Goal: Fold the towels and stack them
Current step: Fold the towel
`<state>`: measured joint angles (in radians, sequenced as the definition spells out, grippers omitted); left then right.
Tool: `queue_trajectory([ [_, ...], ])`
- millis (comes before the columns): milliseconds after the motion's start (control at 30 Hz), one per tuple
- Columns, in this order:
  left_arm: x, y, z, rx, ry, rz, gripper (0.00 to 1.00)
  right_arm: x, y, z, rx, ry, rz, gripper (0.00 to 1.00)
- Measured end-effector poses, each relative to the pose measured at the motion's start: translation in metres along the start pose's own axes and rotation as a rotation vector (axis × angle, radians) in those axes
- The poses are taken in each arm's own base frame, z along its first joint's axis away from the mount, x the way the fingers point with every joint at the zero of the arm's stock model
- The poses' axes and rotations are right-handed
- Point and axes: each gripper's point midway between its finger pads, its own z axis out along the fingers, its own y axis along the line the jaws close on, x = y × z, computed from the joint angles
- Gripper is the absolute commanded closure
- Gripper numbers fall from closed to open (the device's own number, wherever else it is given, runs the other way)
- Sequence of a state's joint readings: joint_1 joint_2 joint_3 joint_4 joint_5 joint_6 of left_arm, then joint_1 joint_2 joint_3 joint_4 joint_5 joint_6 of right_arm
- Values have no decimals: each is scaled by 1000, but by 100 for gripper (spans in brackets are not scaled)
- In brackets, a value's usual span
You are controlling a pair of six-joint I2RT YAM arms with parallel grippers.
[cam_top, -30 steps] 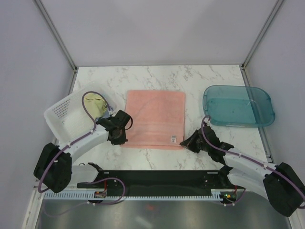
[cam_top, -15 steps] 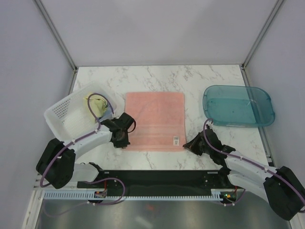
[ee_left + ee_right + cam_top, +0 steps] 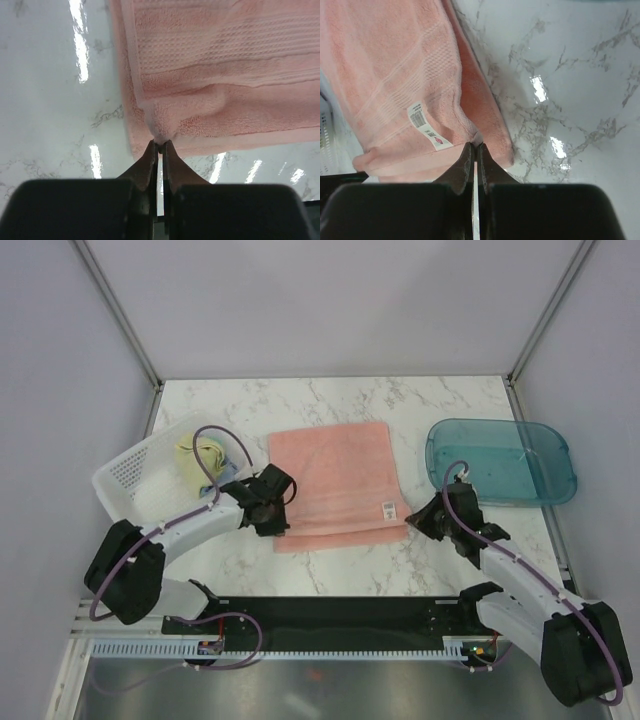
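While both arms reach out over the marble table [image 3: 330,400], I see my left gripper [image 3: 160,146] pressed together on the near left corner of the salmon-pink towel [image 3: 335,475], a tuft of terry nipped between its tips; my right gripper [image 3: 474,146] is likewise closed on the near right corner, with the white tag [image 3: 426,127] just to its left; in both wrist views the pinched corner sits over a strip of the same cloth underneath, so the near edge looks raised. What matters most is this: the towel spreads straight ahead of both grippers, away from the fingertips, and the held edge runs crosswise from one gripper to the other; from above, the two grippers stand roughly level with each other, neither nearer the far edge; I judge the coming move to be a pull of both corners together back toward the near side, with the crease forming parallel to the line between the grippers. Out beyond the left gripper's outer side, a pale-yellow-and-teal towel [image 3: 198,457] lies in a white basket [image 3: 125,480].
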<state>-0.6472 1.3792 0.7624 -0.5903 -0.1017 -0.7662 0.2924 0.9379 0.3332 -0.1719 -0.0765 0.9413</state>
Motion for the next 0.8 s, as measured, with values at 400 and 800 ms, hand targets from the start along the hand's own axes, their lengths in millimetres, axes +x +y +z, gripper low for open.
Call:
queue_trajectory([
  [400,-67,-29,-103,106,-238,-32,98,-44,93,-40,-206,-10,-152,100],
  [800,39,26,-26,5,32,-55,98,54,-13,-13,-81,230,-102,100],
])
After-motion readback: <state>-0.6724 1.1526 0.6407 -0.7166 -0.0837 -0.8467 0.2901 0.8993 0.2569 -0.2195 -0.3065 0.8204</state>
